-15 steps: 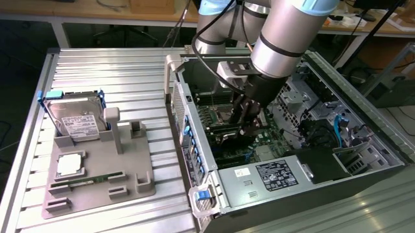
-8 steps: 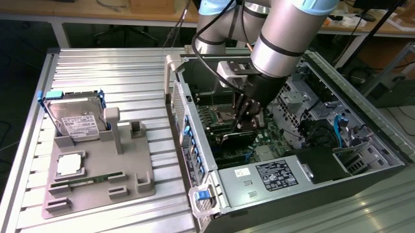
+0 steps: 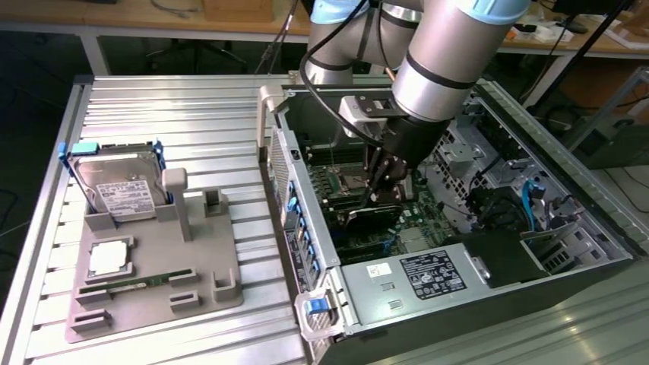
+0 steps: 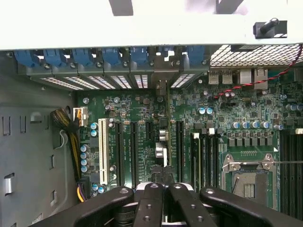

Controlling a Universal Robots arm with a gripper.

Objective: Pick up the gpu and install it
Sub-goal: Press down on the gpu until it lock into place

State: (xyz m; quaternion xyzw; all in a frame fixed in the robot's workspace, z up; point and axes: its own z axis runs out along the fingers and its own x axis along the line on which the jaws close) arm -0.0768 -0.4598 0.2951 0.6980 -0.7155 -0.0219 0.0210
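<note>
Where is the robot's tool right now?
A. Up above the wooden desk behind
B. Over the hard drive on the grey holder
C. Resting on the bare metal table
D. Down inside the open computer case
D: in the exterior view the tool reaches down inside the open computer case, just above the green motherboard.

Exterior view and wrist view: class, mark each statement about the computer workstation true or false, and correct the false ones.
1. The claw is inside the open computer case. True.
2. The hard drive lies inside the case. False: it stands upright on the grey tray, outside the case on the exterior view's left.
3. The memory stick lies on the grey tray. True.
4. The claw is wide open. False: it is shut on the gpu, held edge-on over the motherboard.
</note>
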